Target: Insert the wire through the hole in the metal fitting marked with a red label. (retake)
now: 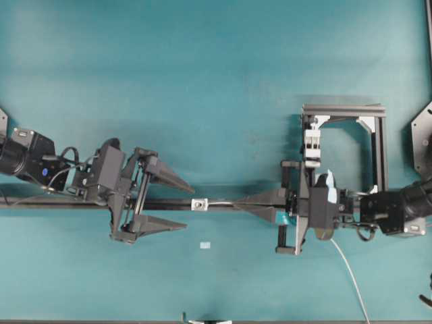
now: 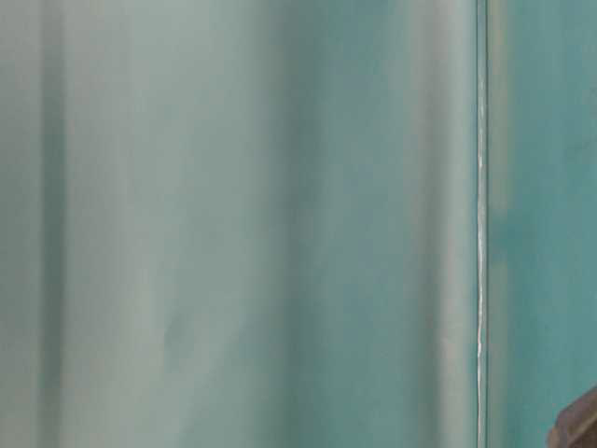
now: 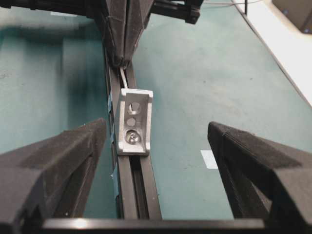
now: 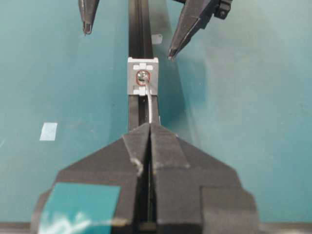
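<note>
The metal fitting (image 1: pixel 199 204), a small silvery bracket, sits on a black rail (image 1: pixel 81 202). From the right wrist its face (image 4: pixel 143 75) shows the hole (image 4: pixel 142 78) ringed in red. My right gripper (image 4: pixel 149 126) is shut on the wire (image 4: pixel 150 105), whose tip reaches the ringed hole. Whether it passes through, I cannot tell. In the left wrist view the wire (image 3: pixel 123 78) runs from the shut right gripper (image 3: pixel 122 62) to behind the fitting (image 3: pixel 132 122). My left gripper (image 3: pixel 157 129) stands open, straddling the rail just short of the fitting, with nothing held.
A black frame (image 1: pixel 378 145) with a white clamp block (image 1: pixel 312 145) stands at the back right. A small white tape patch (image 1: pixel 205 245) lies in front of the rail. A thin pale line (image 1: pixel 351 277) trails off from the right arm. The table-level view is blurred teal.
</note>
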Action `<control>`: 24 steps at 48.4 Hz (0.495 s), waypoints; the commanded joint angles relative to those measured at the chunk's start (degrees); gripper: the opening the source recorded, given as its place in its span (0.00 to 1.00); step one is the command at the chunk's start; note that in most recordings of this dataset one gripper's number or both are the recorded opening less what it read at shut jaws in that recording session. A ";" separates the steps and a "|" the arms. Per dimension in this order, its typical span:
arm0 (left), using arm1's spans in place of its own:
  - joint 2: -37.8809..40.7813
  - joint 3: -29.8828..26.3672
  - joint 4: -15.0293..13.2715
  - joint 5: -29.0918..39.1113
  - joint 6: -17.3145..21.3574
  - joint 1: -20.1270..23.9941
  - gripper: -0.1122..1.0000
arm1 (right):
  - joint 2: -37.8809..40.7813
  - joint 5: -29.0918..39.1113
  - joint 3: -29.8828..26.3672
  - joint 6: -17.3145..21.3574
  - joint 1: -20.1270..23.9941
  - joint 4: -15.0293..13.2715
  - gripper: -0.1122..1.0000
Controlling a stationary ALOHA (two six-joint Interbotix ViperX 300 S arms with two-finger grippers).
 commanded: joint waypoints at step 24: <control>-0.97 -0.35 -0.09 -0.26 0.09 -0.18 0.46 | 0.44 0.88 -2.99 -0.70 -1.85 -0.26 0.11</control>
